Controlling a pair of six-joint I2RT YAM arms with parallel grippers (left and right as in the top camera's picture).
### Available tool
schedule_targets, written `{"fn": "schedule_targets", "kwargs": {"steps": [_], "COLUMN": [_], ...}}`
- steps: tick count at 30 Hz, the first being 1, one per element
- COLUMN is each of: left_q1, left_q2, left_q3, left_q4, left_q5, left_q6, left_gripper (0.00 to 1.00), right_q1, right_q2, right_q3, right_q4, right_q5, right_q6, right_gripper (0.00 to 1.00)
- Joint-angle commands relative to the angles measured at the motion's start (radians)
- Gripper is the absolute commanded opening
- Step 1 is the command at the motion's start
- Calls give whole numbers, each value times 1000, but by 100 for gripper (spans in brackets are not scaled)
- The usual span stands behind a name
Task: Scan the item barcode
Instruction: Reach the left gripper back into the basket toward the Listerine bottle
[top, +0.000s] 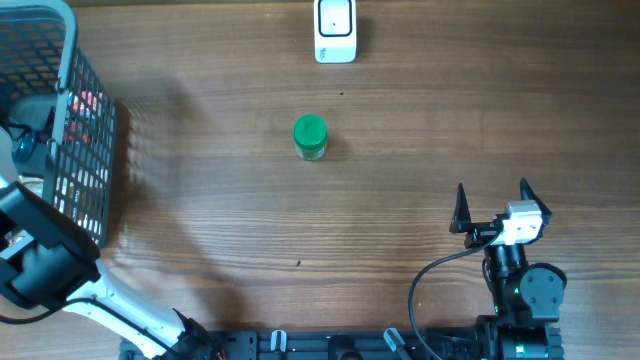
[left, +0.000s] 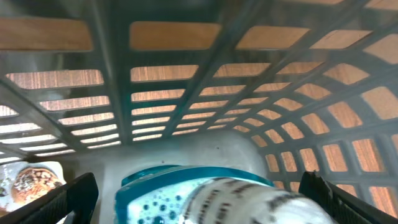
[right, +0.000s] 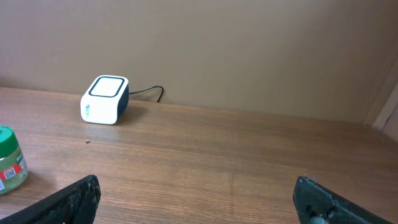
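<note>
A green-lidded jar (top: 310, 137) stands upright mid-table; it shows at the left edge of the right wrist view (right: 11, 160). The white barcode scanner (top: 335, 30) sits at the far edge, cabled (right: 104, 99). My right gripper (top: 492, 190) hovers open near the front right, nothing between its fingers (right: 196, 193). My left gripper (left: 199, 186) is inside the wire basket (top: 90, 130), open, its fingers on either side of a teal and white package (left: 205, 199) lying on the basket floor. Whether the fingers touch the package cannot be told.
The basket's mesh walls (left: 186, 93) close in around the left gripper. A small printed packet (left: 28, 180) lies at the basket's left. Something red (top: 85, 105) shows through the mesh. The left arm (top: 40, 255) stands beside the basket.
</note>
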Motion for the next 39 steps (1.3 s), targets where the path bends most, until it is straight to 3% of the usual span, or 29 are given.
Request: {"fn": "schedule_targets", "kwargs": {"steps": [1, 6, 17, 21, 25, 29, 33, 34, 36, 37, 39], "left_q1": [-8, -8, -8, -8, -8, -8, -8, -8, -9, -10, -10], "left_q2": [10, 10, 10, 10, 10, 10, 10, 10, 10, 10, 10], "left_q3": [8, 8, 8, 8, 8, 6, 6, 6, 6, 6, 6], "left_q4": [11, 10, -36, -49, -103, -129, -151, -152, -151, -151, -162], "left_q5": [-21, -21, -21, -21, -20, -15, 0, 3, 12, 14, 40], "left_q6": [-13, -13, -13, -19, -104, -177, -235, -249, -250, -249, -248], "left_gripper": [98, 67, 64, 53, 65, 88, 84, 73, 68, 69, 88], "right_q1": [7, 7, 7, 7, 7, 7, 7, 7, 7, 7, 7], "right_q2": [-6, -6, -6, -6, -6, -6, -6, -6, -6, -6, -6], "right_q3": [-1, -1, -1, -1, -1, 0, -1, -1, -1, -1, -1], "right_q4": [2, 2, 2, 2, 2, 2, 2, 2, 2, 2, 2], "right_q5": [6, 6, 6, 6, 6, 6, 6, 6, 6, 6, 6], "right_q6": [-9, -9, -9, -9, -9, -9, -9, -9, -9, -9, -9], "right_gripper": [100, 100, 100, 100, 100, 100, 100, 100, 100, 100, 100]}}
